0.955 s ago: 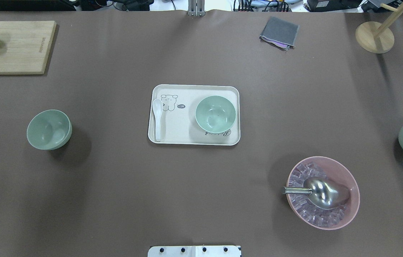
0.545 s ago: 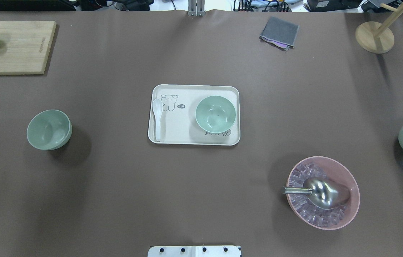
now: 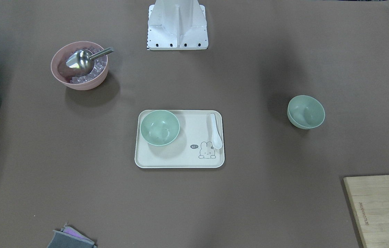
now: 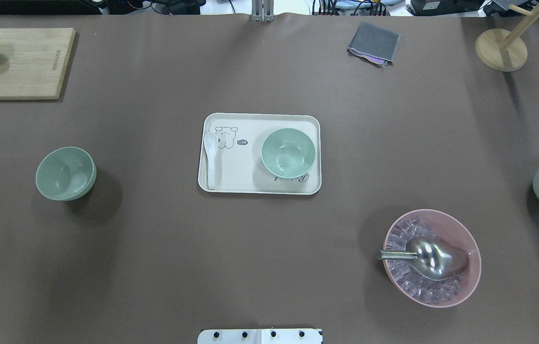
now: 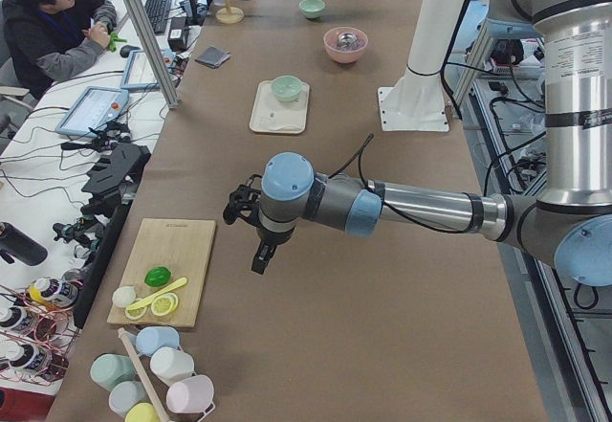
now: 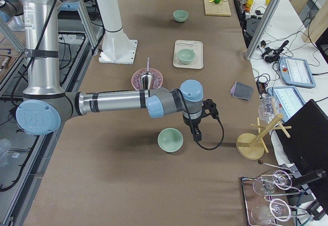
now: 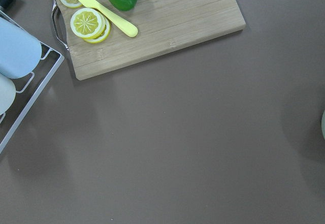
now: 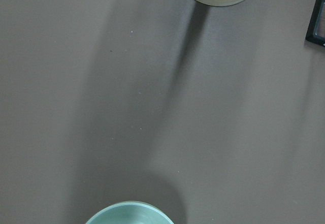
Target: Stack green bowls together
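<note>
Three green bowls [image 4: 288,153] apart on brown tabletop [image 4: 155,263]

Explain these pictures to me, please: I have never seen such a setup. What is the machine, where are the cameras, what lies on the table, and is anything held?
The machine is two robot arms at one table, each ending in a two-finger gripper. Two pictures look down on the table, one from behind the robot and one facing it, so their sides are mirrored. Two look along the table from its ends: the left gripper hangs near the cutting board, and the right gripper hangs beside the right green bowl. Two come from wrist cameras aimed at the table. The left green bowl stands alone, and the middle green bowl sits on a tray with a white spoon. A pink bowl holds a metal scoop. No bowl is held. Whether the grippers are open cannot be told.
</note>
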Motion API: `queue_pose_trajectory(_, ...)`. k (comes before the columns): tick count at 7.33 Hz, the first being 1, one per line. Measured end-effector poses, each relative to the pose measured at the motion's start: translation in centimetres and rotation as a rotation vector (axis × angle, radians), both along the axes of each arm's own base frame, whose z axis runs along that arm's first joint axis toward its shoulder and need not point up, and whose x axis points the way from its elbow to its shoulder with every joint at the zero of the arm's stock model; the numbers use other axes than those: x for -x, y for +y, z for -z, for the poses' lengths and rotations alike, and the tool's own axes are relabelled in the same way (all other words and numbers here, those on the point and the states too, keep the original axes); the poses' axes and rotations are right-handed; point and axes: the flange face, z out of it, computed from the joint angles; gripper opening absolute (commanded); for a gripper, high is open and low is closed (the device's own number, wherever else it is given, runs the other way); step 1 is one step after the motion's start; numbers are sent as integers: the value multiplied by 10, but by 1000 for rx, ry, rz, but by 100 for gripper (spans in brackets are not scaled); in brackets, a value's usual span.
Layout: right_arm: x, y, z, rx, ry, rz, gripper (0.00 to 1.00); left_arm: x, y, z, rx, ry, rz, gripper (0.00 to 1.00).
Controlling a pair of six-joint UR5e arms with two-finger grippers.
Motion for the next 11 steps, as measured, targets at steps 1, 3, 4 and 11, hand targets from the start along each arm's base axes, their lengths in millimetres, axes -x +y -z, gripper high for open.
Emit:
queue_pose_trajectory(1,0,1,-4,11,-4,-1,100,0,0,-1,-22,-1,-1,98)
queue_pose_trajectory(3,2,2,-6,23,-33,5,100,-1,5,-13,-78,14,-6,98)
queue_pose_trajectory(4,5,3,-4,27,-65,14,100,-4,5,-14,-104,37,-13,98)
queue_pose_trajectory(11,83,-9,16,177,-51,-156,100,-135,-21,20,207,188,46,98)
